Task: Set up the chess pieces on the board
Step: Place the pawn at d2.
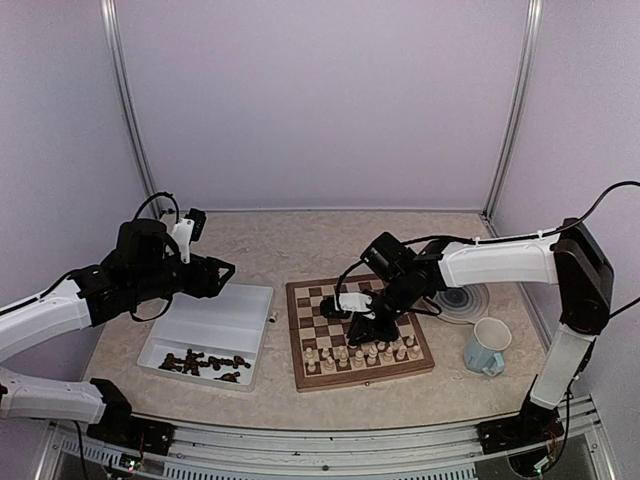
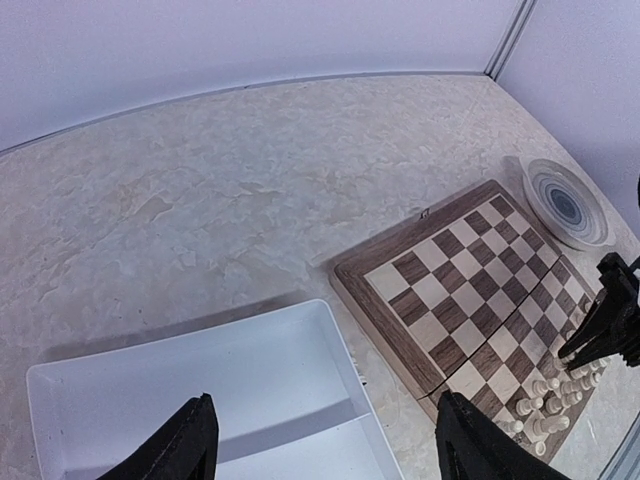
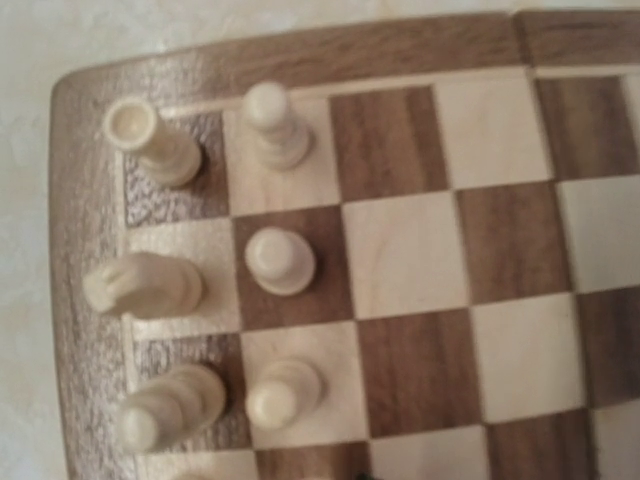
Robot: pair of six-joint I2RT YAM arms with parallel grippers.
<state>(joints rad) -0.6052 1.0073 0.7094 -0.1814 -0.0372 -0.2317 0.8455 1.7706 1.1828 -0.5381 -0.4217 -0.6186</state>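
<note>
The board (image 1: 345, 305) lies mid-table with pale chess pieces (image 1: 362, 352) along its near two rows. The dark chess pieces (image 1: 205, 362) lie heaped in the near end of a white tray (image 1: 225, 305). My left gripper (image 1: 228, 270) hangs open and empty above the tray's far end (image 2: 230, 380), its fingertips (image 2: 190, 445) wide apart. My right gripper (image 1: 370, 332) is low over the board's near rows, and its dark fingers (image 2: 600, 325) look shut. The right wrist view shows only the board's corner (image 3: 90, 210) with a rook (image 3: 150, 140), a knight (image 3: 140, 285) and pawns (image 3: 280, 260).
A round grey-ringed plate (image 1: 462, 300) lies right of the board, also in the left wrist view (image 2: 567, 203). A pale blue mug (image 1: 487, 347) stands near the board's right front corner. Walls close the back and sides.
</note>
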